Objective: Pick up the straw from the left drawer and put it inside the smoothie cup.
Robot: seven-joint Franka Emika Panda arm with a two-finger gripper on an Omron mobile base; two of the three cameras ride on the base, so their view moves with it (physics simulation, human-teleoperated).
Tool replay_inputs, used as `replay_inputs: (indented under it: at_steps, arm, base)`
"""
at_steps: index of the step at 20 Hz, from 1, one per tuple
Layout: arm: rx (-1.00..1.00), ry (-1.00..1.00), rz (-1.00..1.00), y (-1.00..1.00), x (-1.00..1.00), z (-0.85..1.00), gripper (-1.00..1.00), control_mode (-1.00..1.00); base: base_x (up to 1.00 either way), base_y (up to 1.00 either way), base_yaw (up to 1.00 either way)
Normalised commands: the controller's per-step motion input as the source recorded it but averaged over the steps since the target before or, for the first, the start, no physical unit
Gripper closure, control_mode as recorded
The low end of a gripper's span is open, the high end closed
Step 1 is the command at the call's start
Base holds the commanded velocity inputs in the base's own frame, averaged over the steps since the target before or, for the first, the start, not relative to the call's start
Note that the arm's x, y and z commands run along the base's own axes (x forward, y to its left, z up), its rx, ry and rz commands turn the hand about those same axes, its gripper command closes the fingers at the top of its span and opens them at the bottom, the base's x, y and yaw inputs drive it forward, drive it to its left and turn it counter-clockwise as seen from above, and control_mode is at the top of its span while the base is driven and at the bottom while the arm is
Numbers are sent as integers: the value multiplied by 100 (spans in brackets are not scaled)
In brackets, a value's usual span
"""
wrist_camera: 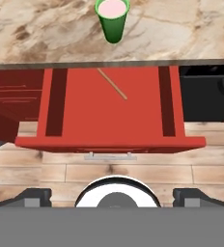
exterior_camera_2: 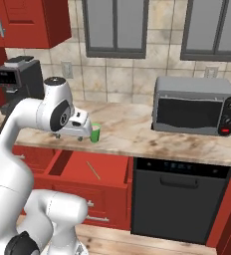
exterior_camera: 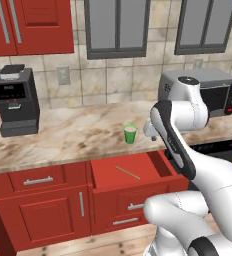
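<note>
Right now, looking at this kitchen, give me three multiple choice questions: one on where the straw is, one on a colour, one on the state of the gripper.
1. Where is the straw?
A. Standing in the smoothie cup
B. Lying on the floor of the open left drawer
C. On top of the microwave

2. What colour is the smoothie cup?
A. Green
B. Blue
C. Yellow

3. What state is the gripper in?
A. Shut on the straw
B. Shut on the cup
C. Open, holding nothing

Key: 1 B, the hand view shows it flat on the red drawer floor. 2 A, green with pale contents on the counter. 3 C, the finger tips stand wide apart above the drawer.
</note>
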Motion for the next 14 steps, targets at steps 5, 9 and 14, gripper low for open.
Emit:
replay_inputs:
  at_steps: [5,9,14]
  arm:
    - [0,0,0,0,0,0,-100,100]
    - [0,0,0,0,-8,-3,-100,-100]
    - [0,0,0,0,1,0,-100,-100]
  base:
    - [-37,0,-2]
    - [0,0,0]
    - [0,0,0]
